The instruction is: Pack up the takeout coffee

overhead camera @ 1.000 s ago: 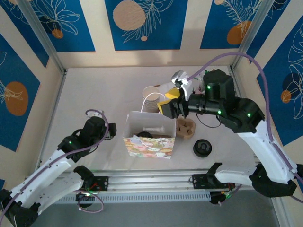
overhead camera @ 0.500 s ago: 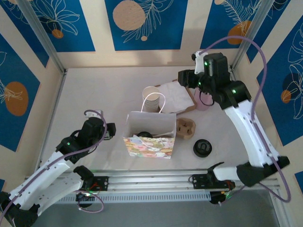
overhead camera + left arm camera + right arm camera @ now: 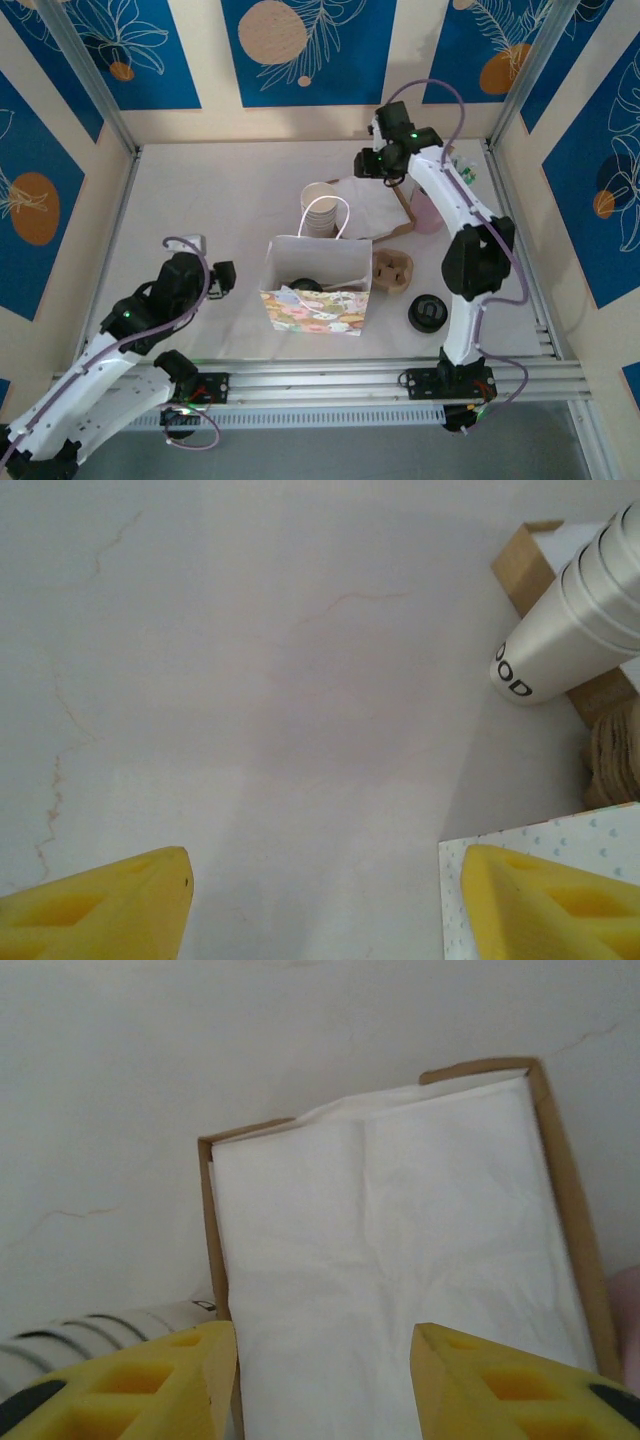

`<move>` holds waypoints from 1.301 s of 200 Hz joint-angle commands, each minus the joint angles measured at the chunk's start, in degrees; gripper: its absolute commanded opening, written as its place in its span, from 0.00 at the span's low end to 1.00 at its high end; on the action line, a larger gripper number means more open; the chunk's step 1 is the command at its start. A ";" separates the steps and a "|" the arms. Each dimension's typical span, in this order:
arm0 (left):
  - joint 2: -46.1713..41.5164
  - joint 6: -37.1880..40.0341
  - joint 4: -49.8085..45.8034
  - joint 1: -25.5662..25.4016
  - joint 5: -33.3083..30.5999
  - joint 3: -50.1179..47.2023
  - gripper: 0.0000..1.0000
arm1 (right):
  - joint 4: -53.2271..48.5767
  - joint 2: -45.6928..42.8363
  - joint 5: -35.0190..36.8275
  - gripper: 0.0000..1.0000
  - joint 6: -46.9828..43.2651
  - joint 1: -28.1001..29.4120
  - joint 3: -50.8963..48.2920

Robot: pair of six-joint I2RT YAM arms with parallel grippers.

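A round black lid lies on the table right of the paper bag (image 3: 318,290). A dark round thing (image 3: 301,286) lies inside the bag. The cardboard carrier (image 3: 392,270) sits just right of the bag. My right gripper (image 3: 362,165) is far back over a box of white napkins (image 3: 400,1260), open with nothing between its fingers (image 3: 140,1380). My left gripper (image 3: 225,277) hangs open left of the bag, its fingers (image 3: 100,910) over bare table, the bag's edge (image 3: 455,900) by the right finger.
A stack of cream paper cups (image 3: 320,210) stands behind the bag; the same stack (image 3: 570,610) shows in the left wrist view. A pink cup (image 3: 428,210) stands by the right side of the napkin box (image 3: 375,205). Walls close off the back and sides.
The right arm swung from above the bag and carrier to the far back, over the napkin box. The left arm barely moved.
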 commanded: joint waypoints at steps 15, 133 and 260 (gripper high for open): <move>-1.90 1.00 -5.08 -0.47 -1.90 3.72 0.71 | -2.34 5.75 2.75 0.51 1.47 0.54 1.01; -4.61 -0.18 -7.84 -0.47 -0.77 5.91 0.71 | 2.49 15.84 3.65 0.51 5.50 -0.08 -2.63; -4.14 -0.67 -5.61 -0.43 -1.12 4.28 0.71 | 6.33 -12.83 3.14 0.00 4.50 0.21 -8.05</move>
